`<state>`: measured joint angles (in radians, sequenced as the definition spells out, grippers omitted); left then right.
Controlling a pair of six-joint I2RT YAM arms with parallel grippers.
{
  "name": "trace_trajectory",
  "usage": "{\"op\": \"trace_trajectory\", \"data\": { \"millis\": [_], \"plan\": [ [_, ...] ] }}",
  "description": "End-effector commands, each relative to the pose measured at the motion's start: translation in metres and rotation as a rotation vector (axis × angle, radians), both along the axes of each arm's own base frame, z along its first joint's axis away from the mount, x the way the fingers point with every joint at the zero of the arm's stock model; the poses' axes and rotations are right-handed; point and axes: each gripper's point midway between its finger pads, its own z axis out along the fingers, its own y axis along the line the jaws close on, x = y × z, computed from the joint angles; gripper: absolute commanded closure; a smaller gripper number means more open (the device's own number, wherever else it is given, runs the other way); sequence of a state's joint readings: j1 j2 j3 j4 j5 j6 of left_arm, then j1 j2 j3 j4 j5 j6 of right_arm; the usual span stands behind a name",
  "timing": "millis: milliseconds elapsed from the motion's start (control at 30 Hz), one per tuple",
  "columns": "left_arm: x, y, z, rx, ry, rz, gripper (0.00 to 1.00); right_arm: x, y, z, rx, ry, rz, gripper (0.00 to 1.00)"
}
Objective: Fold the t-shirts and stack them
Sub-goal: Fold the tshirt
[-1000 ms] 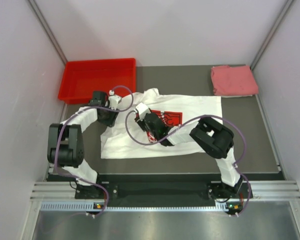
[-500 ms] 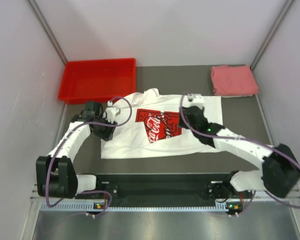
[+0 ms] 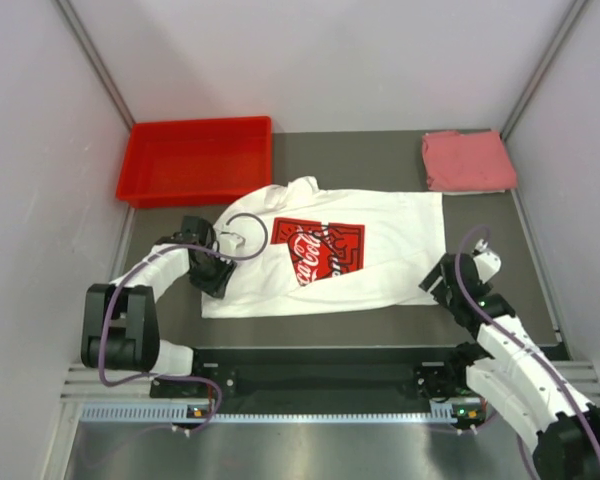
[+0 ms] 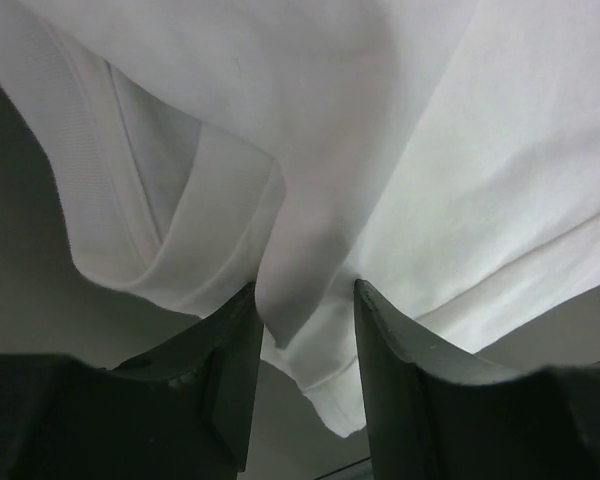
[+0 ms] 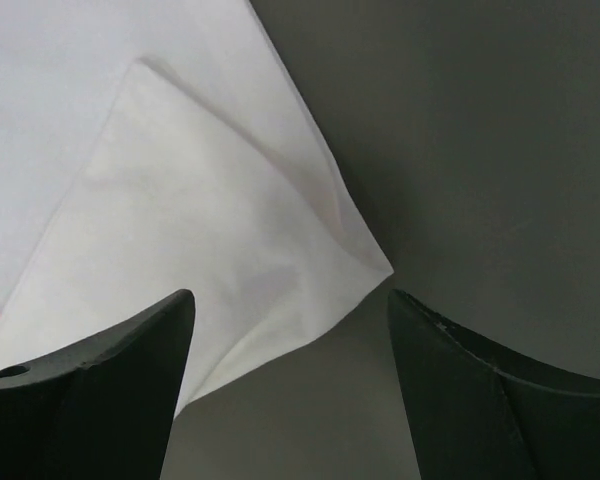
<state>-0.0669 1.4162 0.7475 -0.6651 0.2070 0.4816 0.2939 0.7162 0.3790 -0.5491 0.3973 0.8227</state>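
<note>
The white t-shirt (image 3: 380, 250) with a red rectangular logo (image 3: 318, 248) lies spread on the dark table. The pink-red folded shirt (image 3: 467, 160) sits at the back right corner. My left gripper (image 3: 212, 272) is at the shirt's left edge. In the left wrist view its jaws (image 4: 305, 290) stand narrow, closing around a ridge of white cloth (image 4: 310, 250). My right gripper (image 3: 438, 283) is open and empty at the shirt's near right corner. In the right wrist view that corner (image 5: 280, 250) lies between its spread fingers (image 5: 290, 295).
A rigid red plastic bin (image 3: 198, 158) stands at the back left, just beyond the shirt's collar. Bare dark table (image 3: 500, 260) shows to the right of the white shirt. Pale walls close in on both sides.
My right arm swung off the logo, out to the right and back to the shirt's near right corner. My left gripper slid nearer along the left edge. The shirt lies flatter than before.
</note>
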Motion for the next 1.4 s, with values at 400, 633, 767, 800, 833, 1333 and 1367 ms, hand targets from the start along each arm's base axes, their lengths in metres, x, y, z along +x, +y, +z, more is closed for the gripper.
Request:
{"op": "trace_trajectory", "data": {
  "millis": [400,633,767,800,833,1333,1367],
  "plan": [
    [-0.007,-0.021,-0.008,-0.113,0.033,-0.088,0.99,-0.009,-0.005,-0.048,0.119,0.146,-0.163,0.94],
    [-0.010,-0.013,-0.009,-0.065,0.065,-0.104,1.00,-0.017,0.005,-0.041,0.169,0.221,-0.115,1.00],
    [-0.014,0.009,0.000,0.053,0.028,-0.144,1.00,-0.029,0.003,-0.034,0.162,0.338,-0.077,1.00],
    [-0.018,0.010,0.000,0.057,0.037,-0.154,1.00,-0.035,0.002,-0.037,0.165,0.369,-0.066,1.00],
    [-0.021,0.009,0.001,0.051,0.046,-0.166,1.00,-0.040,0.007,-0.040,0.205,0.399,-0.053,1.00],
    [0.038,0.004,0.089,0.043,-0.100,-0.185,0.01,0.026,-0.037,0.023,0.067,0.160,-0.041,0.49],
    [0.050,0.001,0.097,0.031,-0.122,-0.172,0.01,0.045,-0.041,0.045,0.034,0.082,-0.018,0.49]
  ]
}}
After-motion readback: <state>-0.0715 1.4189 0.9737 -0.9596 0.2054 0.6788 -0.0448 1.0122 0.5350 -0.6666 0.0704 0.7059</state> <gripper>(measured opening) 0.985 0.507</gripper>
